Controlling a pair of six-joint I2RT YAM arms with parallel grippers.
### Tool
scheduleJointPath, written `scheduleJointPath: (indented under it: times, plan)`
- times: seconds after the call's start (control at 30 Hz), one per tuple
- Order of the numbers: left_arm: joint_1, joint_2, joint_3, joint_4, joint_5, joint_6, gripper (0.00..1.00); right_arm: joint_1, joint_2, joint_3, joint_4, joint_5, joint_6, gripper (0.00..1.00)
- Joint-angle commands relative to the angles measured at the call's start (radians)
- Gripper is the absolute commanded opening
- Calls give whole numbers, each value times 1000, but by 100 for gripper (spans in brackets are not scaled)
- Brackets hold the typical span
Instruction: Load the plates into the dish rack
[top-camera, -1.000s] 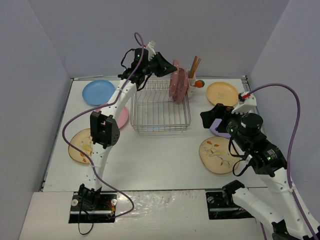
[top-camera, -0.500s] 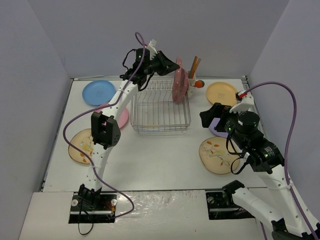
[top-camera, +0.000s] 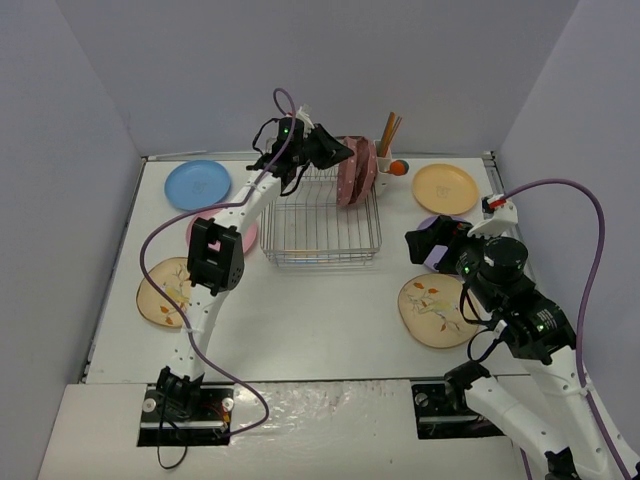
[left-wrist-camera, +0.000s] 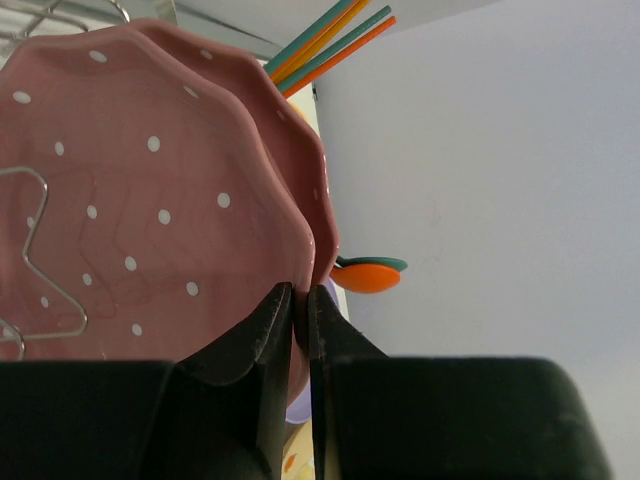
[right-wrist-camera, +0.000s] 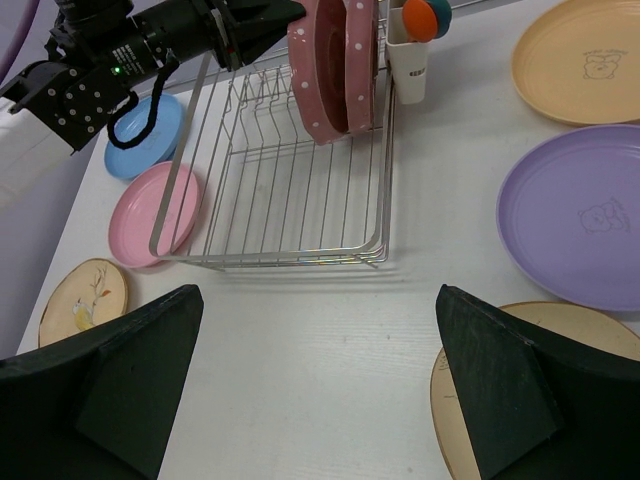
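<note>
My left gripper (left-wrist-camera: 300, 302) is clamped on the rim of a scalloped dotted plate (left-wrist-camera: 120, 200) standing in the dish rack (top-camera: 320, 228). My right gripper (right-wrist-camera: 312, 400) hangs spread wide, empty.

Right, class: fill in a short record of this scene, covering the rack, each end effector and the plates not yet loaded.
In the dish rack: two dotted pink plates, on edge, at the cup end
Left end effector: shut on one dotted plate's rim
Right end effector: open, empty
Flat on the table: blue plate, pink plate, lavender plate, orange-yellow plate, left leaf-print plate, right leaf-print plate
</note>
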Motion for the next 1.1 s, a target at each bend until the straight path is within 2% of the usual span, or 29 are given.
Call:
scheduleJointPath:
  times: [0.0, 0.17, 0.37, 0.6, 0.67, 0.73, 0.9, 0.97, 1.07]
  plan:
    - [2, -88, 32, 237, -15, 23, 0, -5, -6, -7, 49, 30, 19, 100]
    - [2, -65, -3, 290, -5, 25, 0, -5, -7, -15, 47, 20, 29, 100]
    - [-1, -73, -30, 270, -20, 69, 35, -5, -21, -17, 38, 18, 35, 100]
    - [-7, -114, -89, 271, -17, 80, 48, -5, -38, -26, 26, 24, 46, 100]
    - [-8, -145, -107, 256, -21, 96, 56, -5, -42, -26, 21, 25, 47, 100]
    - [-8, -180, -131, 240, -28, 111, 60, -5, -42, -28, 12, 30, 48, 100]
    - [-10, -319, -178, 20, -75, 231, 70, -6, -37, -50, -16, 34, 87, 100]
    - [-11, -415, -228, -167, -185, 297, 75, -5, -35, -70, -22, 23, 98, 100]
    - [-11, -533, -326, -311, -317, 366, 82, -5, -26, -89, -25, -8, 111, 100]
